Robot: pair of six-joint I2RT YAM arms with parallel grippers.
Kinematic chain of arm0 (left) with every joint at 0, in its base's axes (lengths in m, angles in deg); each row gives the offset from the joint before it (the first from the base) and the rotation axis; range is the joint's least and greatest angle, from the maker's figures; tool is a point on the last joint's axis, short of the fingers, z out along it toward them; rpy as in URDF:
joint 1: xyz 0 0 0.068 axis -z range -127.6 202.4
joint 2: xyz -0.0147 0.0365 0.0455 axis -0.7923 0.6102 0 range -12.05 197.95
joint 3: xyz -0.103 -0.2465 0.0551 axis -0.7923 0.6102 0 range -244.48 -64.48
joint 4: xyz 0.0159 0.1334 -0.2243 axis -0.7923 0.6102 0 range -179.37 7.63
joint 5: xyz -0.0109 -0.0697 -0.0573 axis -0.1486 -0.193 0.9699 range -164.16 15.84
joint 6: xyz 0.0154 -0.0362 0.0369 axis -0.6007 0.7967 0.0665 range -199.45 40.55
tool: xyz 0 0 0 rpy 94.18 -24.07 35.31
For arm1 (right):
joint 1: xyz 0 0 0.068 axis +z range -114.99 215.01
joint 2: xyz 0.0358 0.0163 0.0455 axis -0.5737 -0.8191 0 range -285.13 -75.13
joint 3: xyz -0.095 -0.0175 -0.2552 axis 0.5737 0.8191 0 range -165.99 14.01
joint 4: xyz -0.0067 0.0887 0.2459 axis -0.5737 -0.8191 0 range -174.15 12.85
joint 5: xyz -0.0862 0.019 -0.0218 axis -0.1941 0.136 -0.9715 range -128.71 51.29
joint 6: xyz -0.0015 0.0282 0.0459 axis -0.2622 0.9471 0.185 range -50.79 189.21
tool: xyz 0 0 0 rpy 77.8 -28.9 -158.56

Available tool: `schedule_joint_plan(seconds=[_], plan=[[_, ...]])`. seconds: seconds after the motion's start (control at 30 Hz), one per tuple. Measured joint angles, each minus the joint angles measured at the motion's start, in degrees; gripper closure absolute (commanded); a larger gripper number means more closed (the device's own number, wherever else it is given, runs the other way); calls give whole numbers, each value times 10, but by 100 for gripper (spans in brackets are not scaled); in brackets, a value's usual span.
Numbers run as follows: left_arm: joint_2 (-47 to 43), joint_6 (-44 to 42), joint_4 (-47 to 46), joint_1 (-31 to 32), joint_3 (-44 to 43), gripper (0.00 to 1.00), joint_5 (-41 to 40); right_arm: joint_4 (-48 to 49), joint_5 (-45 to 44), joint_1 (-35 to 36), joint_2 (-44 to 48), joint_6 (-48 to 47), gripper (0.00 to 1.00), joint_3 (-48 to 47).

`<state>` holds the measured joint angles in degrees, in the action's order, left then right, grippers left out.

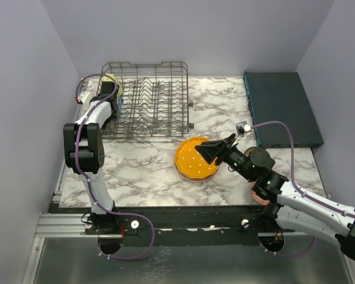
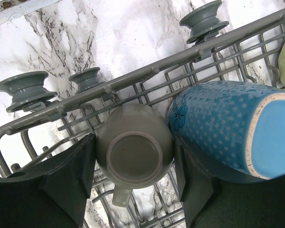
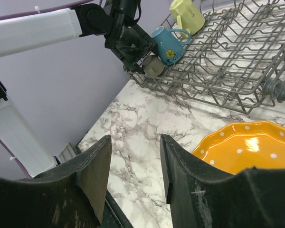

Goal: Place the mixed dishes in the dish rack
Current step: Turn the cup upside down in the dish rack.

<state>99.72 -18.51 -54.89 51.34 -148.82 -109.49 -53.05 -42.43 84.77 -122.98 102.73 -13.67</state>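
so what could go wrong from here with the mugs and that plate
The left gripper straddles the grey mug, which is upside down in the rack right beside the blue mug; pulling away carelessly could tip either.
The orange plate lies flat on the table, so the open right gripper may just push it instead of catching its rim.

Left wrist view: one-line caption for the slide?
Left hand holds the grey-olive mug, base toward camera, in the dish rack beside the blue mug.

Marble table point(image 1: 136, 171), grey dish rack point(image 1: 148, 100), orange dotted plate point(image 1: 192, 163), dark teal box point(image 1: 281, 106)
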Motion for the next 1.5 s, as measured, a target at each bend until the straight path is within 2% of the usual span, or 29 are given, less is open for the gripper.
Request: schedule_joint_plan(seconds=[0.4, 0.63, 1.5], plan=[[0, -10, 0, 0, 0, 44, 4, 0, -1, 0, -5, 1, 48, 0], [0, -12, 1, 0, 0, 39, 5, 0, -1, 0, -5, 5, 48, 0], [-11, -17, 18, 0, -1, 29, 15, 0, 0, 0, 7, 30, 48, 3]])
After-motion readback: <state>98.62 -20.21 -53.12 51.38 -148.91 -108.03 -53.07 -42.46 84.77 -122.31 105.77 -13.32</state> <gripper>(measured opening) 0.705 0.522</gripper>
